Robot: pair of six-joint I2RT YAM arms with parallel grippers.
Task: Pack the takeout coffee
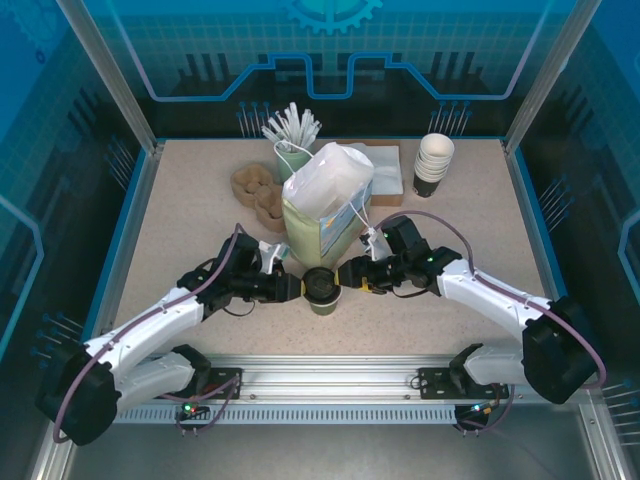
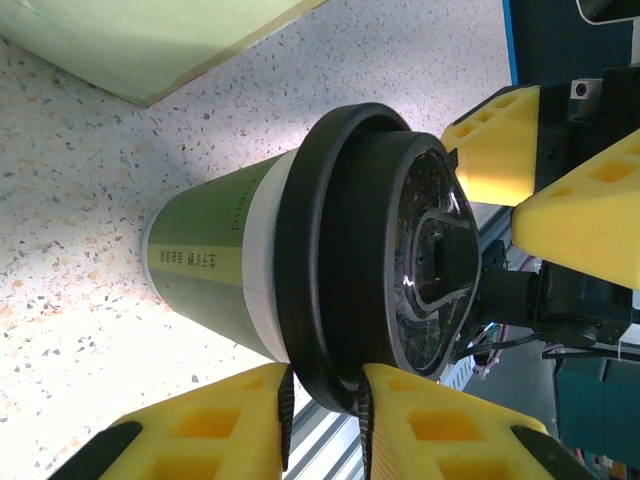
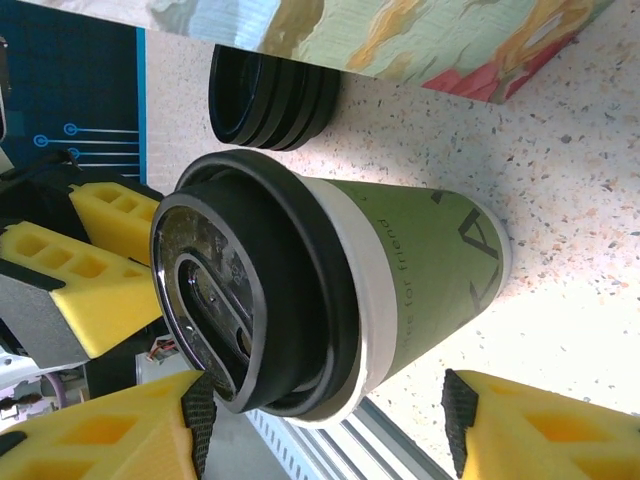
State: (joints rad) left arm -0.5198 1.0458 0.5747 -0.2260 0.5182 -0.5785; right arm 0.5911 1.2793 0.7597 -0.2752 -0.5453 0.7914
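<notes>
The speckled table [image 1: 180, 220] carries a tall paper bag [image 1: 325, 205], pale green with a white top, standing upright in the middle directly behind the takeout coffee [image 1: 322, 288]; whether its mouth gapes or anything lies inside I cannot tell. Left of the bag lie brown moulded cup carriers [image 1: 255, 192]. Behind them is a green pot [image 1: 290, 160] holding a bunch of white sticks [image 1: 290, 125], and towards the far right corner a stack of white-rimmed cups [image 1: 433, 165], nested one in another. The coffee stands upright on the table just in front of the bag's base, black lid on, between the two grippers. The left gripper [image 1: 302, 288] comes at it from the left and is clenched on the lid's rim, a pad on each side of it. The right gripper [image 1: 347, 277] is released, spread wide about the cup, one pad by the lid, the other off the green wall. A small stack of black lids [image 3: 270, 100] lies by the bag's foot, just beyond the coffee
</notes>
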